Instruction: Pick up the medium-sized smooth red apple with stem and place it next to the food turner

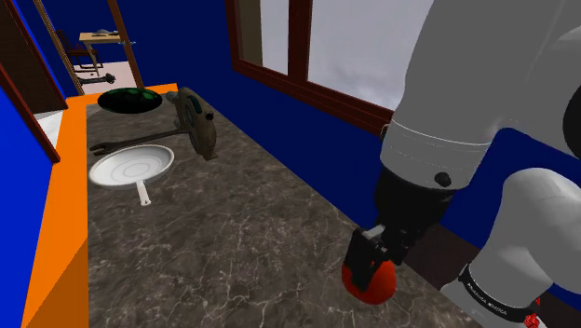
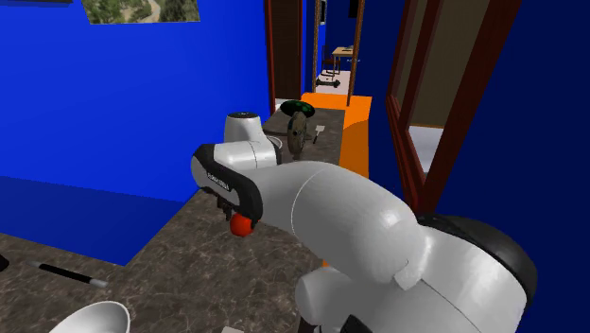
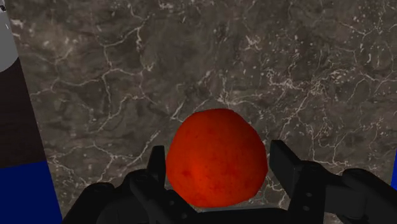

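Wrist view: my hand (image 3: 217, 151) pinches the apple (image 3: 216, 167); I'd lift gently, then carry it toward ten o'clock to the food turner (image 1: 138, 142).

Jaws clasp the red apple (image 1: 370, 281) near the dark counter (image 1: 242, 233) edge

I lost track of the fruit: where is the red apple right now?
In the shoulder view's lower right, the red apple sits clasped in the hand over the dark countertop, far from the white pan.
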Controlling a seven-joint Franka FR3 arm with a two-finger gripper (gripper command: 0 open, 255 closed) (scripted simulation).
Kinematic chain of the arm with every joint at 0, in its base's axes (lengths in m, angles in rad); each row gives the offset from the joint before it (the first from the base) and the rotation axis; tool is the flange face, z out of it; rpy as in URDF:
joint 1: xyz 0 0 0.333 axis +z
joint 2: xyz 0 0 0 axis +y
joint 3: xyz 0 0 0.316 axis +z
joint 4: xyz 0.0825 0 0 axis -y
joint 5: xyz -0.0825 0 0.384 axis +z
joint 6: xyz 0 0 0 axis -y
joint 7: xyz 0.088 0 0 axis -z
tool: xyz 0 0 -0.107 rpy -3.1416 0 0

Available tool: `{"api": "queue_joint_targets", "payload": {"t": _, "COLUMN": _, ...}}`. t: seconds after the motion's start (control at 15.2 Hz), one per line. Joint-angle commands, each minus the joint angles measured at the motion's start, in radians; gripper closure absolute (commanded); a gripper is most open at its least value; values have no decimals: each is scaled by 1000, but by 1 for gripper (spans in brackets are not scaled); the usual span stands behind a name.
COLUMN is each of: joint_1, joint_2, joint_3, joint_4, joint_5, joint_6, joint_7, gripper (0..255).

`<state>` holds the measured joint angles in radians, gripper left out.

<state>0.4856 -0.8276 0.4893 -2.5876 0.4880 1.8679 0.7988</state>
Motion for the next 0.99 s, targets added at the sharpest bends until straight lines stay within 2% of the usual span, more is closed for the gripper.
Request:
{"api": "queue_joint_targets", "payload": {"t": 0.0, "joint_1": 37, "joint_2": -61, "joint_3": 16, "joint_4": -25, "joint_5": 26, "joint_6": -29, "joint_7": 38, "gripper": 255}}
{"api": "queue_joint_targets", "payload": {"t": 0.46, "joint_1": 176, "joint_2": -237, "joint_3": 96, "joint_4": -69, "joint_5": 126, "joint_6": -126, "joint_7": 201, "gripper": 255}}
{"api": "queue_joint_targets", "payload": {"t": 0.92, "joint_1": 300, "joint_2": -352, "joint_3": 203, "joint_4": -50, "joint_5": 233, "joint_6": -207, "joint_7": 387, "gripper": 255}}
